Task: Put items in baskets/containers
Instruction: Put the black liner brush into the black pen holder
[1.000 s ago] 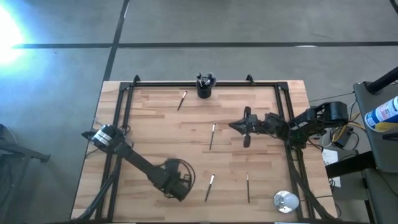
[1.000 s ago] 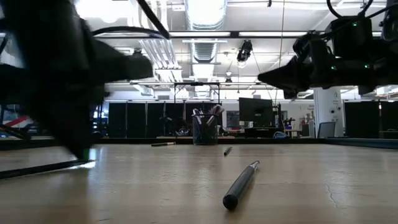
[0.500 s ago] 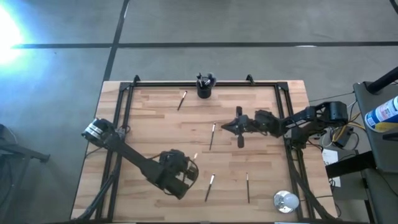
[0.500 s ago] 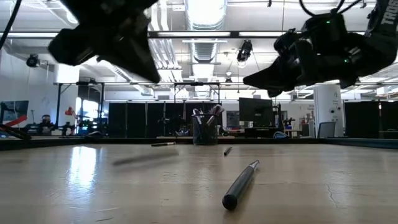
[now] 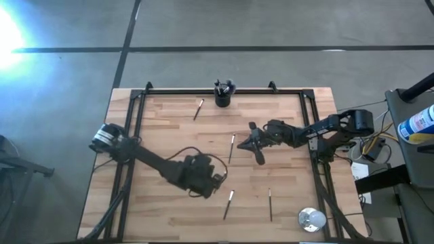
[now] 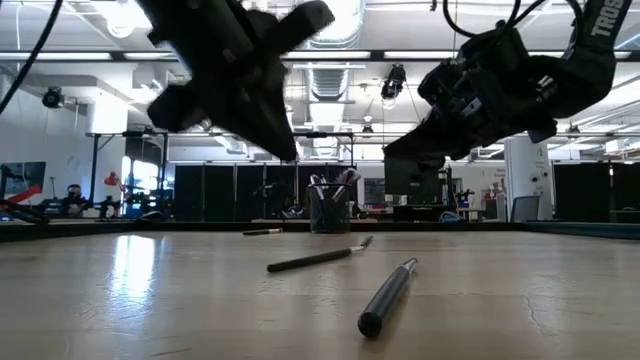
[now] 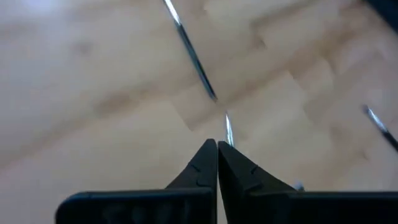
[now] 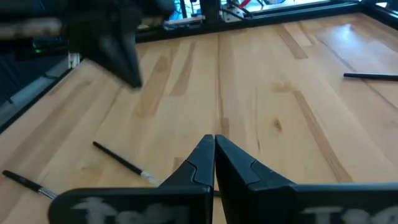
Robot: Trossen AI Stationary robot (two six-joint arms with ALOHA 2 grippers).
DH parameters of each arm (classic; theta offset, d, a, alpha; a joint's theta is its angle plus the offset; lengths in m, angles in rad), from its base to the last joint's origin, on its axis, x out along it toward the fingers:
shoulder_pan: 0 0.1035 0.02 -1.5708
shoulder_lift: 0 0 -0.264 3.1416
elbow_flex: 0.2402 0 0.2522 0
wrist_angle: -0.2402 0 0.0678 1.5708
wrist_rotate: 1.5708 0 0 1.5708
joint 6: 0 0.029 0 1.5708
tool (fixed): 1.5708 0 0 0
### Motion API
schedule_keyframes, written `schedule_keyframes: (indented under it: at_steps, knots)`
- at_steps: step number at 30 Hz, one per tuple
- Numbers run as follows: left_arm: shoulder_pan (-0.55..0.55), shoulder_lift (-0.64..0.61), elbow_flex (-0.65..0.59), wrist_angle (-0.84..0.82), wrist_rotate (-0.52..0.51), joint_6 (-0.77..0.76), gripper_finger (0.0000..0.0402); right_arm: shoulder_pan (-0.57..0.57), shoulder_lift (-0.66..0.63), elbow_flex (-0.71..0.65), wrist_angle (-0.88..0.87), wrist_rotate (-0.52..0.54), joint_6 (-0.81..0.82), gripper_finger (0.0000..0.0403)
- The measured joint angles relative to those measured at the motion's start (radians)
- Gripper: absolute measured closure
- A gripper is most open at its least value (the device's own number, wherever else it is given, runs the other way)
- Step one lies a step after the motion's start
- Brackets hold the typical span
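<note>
Both tools pinched shut and empty above the bench; five brushes loose.
Your left tool (image 5: pixel 215 181) hangs near the brush (image 5: pixel 230 198) at the near edge; your right tool (image 5: pixel 252 140) sits just beside the middle brush (image 5: pixel 231 148). The black cup (image 5: pixel 222 97) stands at the far rail, apparently holding several brushes. Another brush (image 5: pixel 199 108) lies left of it.
</note>
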Motion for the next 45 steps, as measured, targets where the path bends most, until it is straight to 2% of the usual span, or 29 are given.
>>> schedule_keyframes:
  at_steps: [3, 7, 10, 14, 17, 22, 26, 32, 35, 40, 45]
  knots:
    - [-0.005, 0.041, 0.001, 0.081, 0.083, -0.003, 0.0372, -0.001, -0.007, -0.005, 0.001, 0.000, -0.003, 0.0394]
    - [-0.047, 0.103, 0.026, 0.101, 0.157, -0.102, 0.0328, -0.002, -0.011, -0.010, 0.001, 0.000, -0.016, 0.0394]
    - [-0.085, 0.159, 0.071, 0.100, 0.166, -0.146, 0.0298, -0.002, -0.011, -0.013, -0.002, 0.000, -0.022, 0.0394]
    - [-0.113, 0.247, 0.167, 0.085, 0.157, -0.121, 0.0273, -0.002, -0.011, -0.013, -0.001, 0.002, -0.025, 0.0394]
    - [-0.120, 0.322, 0.262, -0.009, 0.135, -0.081, 0.0265, -0.002, -0.011, -0.013, 0.000, 0.008, -0.030, 0.0394]
    - [-0.120, 0.437, 0.434, -0.258, 0.116, -0.075, 0.0263, -0.002, -0.011, -0.012, 0.003, 0.008, -0.032, 0.0394]
    - [-0.122, 0.490, 0.501, -0.310, 0.100, -0.044, 0.0264, -0.002, -0.011, -0.012, 0.009, 0.009, -0.031, 0.0394]
    - [-0.129, 0.497, 0.495, -0.328, 0.085, -0.025, 0.0274, -0.002, -0.011, -0.016, 0.015, 0.008, -0.028, 0.0394]
    - [-0.129, 0.493, 0.476, -0.319, 0.084, 0.002, 0.0306, 0.000, -0.011, -0.025, 0.013, 0.008, -0.029, 0.0394]
    - [-0.130, 0.494, 0.427, -0.260, 0.082, 0.070, 0.0387, 0.000, -0.012, -0.029, -0.014, 0.008, -0.027, 0.0394]
    - [-0.150, 0.491, 0.391, -0.220, 0.023, 0.078, 0.0398, 0.022, -0.014, -0.029, -0.062, -0.009, -0.018, 0.0390]
